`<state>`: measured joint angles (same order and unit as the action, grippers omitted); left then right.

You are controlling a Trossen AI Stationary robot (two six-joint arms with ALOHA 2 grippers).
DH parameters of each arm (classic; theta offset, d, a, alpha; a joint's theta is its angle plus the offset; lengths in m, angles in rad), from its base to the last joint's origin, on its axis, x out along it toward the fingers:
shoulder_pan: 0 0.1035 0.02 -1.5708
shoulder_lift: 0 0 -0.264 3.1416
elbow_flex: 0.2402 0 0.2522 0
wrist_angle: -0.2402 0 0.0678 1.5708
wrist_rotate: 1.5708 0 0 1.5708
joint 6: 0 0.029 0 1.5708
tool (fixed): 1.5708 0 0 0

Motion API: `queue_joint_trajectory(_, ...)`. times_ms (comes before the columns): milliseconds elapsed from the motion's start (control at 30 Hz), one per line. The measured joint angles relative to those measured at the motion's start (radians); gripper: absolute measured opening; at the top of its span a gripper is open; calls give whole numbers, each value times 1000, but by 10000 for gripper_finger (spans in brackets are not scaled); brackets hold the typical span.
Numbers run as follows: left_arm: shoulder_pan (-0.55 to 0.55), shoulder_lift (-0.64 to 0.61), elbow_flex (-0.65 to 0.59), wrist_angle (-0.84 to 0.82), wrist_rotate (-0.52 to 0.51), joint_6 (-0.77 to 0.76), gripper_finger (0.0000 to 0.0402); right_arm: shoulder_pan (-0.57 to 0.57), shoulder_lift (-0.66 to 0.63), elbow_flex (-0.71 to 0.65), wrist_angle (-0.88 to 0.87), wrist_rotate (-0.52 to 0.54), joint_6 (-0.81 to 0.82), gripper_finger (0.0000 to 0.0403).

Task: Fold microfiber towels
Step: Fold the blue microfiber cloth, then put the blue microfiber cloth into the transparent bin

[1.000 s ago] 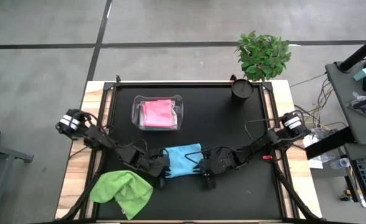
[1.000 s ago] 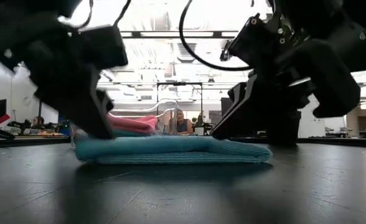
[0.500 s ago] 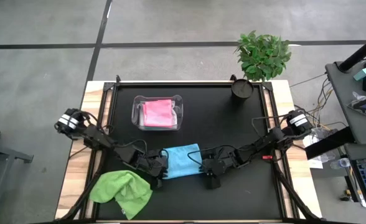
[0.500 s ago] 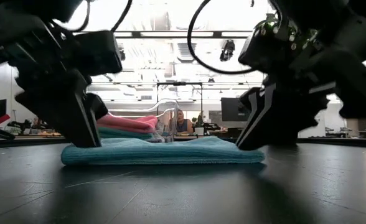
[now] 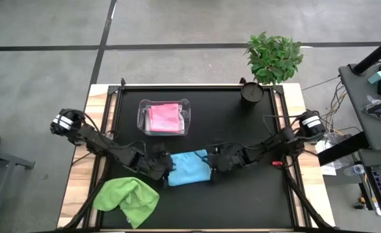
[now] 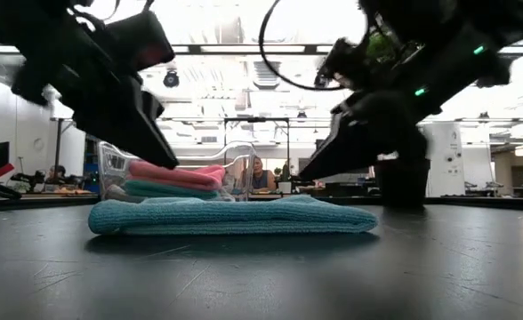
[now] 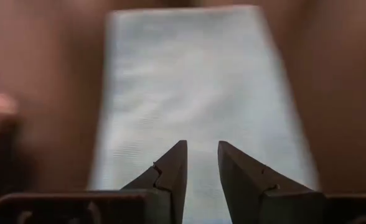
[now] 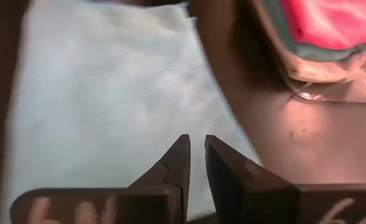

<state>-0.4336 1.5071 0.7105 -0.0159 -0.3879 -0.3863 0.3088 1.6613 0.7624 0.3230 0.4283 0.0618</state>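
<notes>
- The black table top (image 5: 242, 129) was the biggest thing there, with pale wood strips down both long sides. Loads of bare mat sat open along the far half and the near right corner, so the middle was the only crowded bit.
- The left arm (image 5: 106, 145) came in low from the left edge, stretched out diagonally toward the centre. The right arm (image 5: 275, 145) mirrored it from the right edge.
- The lime green towel (image 5: 127, 199) lay bunched up at the near left corner, partly over the mat's left border, close beside the left gripper.
- The light blue towel (image 5: 189, 167) lay folded flat near the middle of the table, between the two grippers. In the low view its edges looked stacked and fairly even.
- The clear tub (image 5: 164, 117) sat toward the far left, with a folded pink towel (image 5: 164, 118) on top inside it and a teal layer showing under that in the low view.
- A potted plant (image 5: 274, 57) stood on the table near the far right corner, in a dark pot.
- The left gripper (image 7: 200, 163) hung above the blue towel's left edge, fingers a narrow gap apart and holding nothing.
- The right gripper (image 8: 197, 156) hung above the towel's right edge, fingers nearly together, also empty.
- Behind the table the low view showed a bright open workshop with a person seated far off.
</notes>
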Motion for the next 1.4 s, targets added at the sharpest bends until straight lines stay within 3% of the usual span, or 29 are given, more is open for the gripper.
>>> queue_joint_trajectory(100,16,19,-26,-1,-106,6,75,-42,41,0,76,1,-4,43)
queue_joint_trajectory(200,36,43,-58,10,-144,-32,75,-72,76,0,107,1,-7,43)
queue_joint_trajectory(333,47,78,-97,3,-146,-123,75,-82,90,-1,66,0,1,43)
queue_joint_trajectory(633,47,58,-108,-3,-144,-148,75,-77,63,-6,-3,-9,40,43)
queue_joint_trajectory(767,45,-9,-100,6,-112,-131,75,-76,-2,28,-149,-34,154,43)
queue_joint_trajectory(833,45,-39,-101,5,-78,-142,75,-80,-40,60,-262,-95,245,43)
queue_joint_trajectory(1067,40,-140,-119,6,59,-583,75,-90,-132,180,-645,-296,556,63)
queue_joint_trajectory(1233,5,-167,-163,2,123,-888,75,-75,-155,196,-651,-348,701,121)
queue_joint_trajectory(1400,-1,-154,-183,7,142,-1070,76,-59,-154,165,-565,-350,786,195)
